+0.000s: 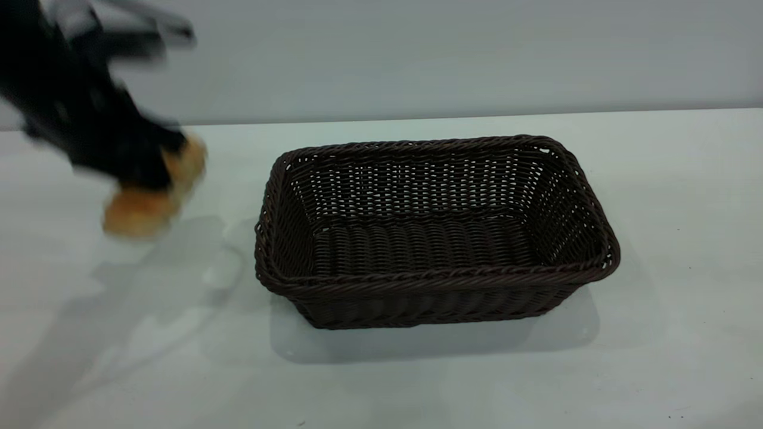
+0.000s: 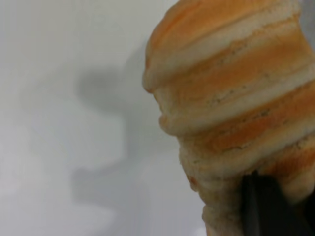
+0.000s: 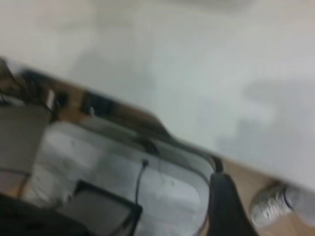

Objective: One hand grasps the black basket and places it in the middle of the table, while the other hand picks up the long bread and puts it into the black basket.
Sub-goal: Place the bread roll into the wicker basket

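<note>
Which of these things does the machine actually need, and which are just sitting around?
Needed for the job:
- long bread, held in the left hand
- black basket, sitting empty on the table

Just lying about:
- nothing else on the table; the right hand is out of sight

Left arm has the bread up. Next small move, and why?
Probably carry it sideways toward the black basket. The left hand holds the long bread clear of the table, left of the basket's rim; the basket looks empty and sits mid-table. Release only once above its floor.
</note>
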Robot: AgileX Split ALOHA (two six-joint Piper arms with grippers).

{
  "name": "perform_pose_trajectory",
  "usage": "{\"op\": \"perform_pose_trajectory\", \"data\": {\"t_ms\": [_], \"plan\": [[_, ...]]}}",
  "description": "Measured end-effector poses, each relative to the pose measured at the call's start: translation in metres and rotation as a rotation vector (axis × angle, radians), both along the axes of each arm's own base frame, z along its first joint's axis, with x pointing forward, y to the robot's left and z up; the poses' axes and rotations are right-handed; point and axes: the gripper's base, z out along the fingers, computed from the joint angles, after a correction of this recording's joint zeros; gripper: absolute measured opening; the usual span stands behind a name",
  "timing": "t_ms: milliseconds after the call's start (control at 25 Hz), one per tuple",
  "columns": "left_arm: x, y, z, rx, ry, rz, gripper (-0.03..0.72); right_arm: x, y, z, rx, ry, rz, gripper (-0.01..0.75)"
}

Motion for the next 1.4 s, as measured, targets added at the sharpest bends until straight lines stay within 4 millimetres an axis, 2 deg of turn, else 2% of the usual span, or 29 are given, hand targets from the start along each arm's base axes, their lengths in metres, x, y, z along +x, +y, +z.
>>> {"op": "perform_pose_trajectory", "data": {"t_ms": [160,240,320,480,560,720,880,960,1040,1200,1400], "plan": [[-0.009,-0.014,0.054,-0.016,-0.17,-0.047,0.104,-0.04,-0.008,-0.026,-0.068,-0.064,-0.015,0.414],[-0.014,-0.031,0.064,-0.025,-0.215,-0.092,0.104,-0.058,-0.012,-0.033,-0.096,-0.121,-0.042,0.405],[-0.019,-0.052,0.066,-0.034,-0.232,-0.151,0.104,-0.072,-0.014,-0.04,-0.101,-0.167,-0.069,0.401],[-0.027,-0.103,0.051,-0.049,-0.273,-0.271,0.108,-0.094,-0.016,-0.042,-0.101,-0.288,-0.101,0.401],[-0.03,-0.128,0.034,-0.052,-0.29,-0.323,0.126,-0.102,-0.016,-0.039,-0.095,-0.351,-0.108,0.401],[-0.036,-0.164,-0.008,-0.043,-0.29,-0.396,0.233,-0.115,-0.017,-0.036,-0.088,-0.437,-0.12,0.401],[-0.04,-0.177,-0.047,-0.021,-0.249,-0.421,0.421,-0.123,-0.02,-0.034,-0.09,-0.491,-0.158,0.401],[-0.041,-0.177,-0.055,-0.012,-0.228,-0.423,0.503,-0.129,-0.02,-0.034,-0.086,-0.528,-0.165,0.401],[-0.04,-0.176,-0.055,-0.016,-0.226,-0.414,0.549,-0.135,-0.02,-0.033,-0.082,-0.57,-0.169,0.401],[-0.041,-0.176,-0.027,-0.055,-0.266,-0.396,0.573,-0.15,-0.021,-0.033,-0.073,-0.671,-0.175,0.401],[-0.065,-0.165,0.048,-0.064,-0.266,-0.501,0.572,-0.155,-0.022,-0.033,-0.067,-0.703,-0.174,0.401]]}}
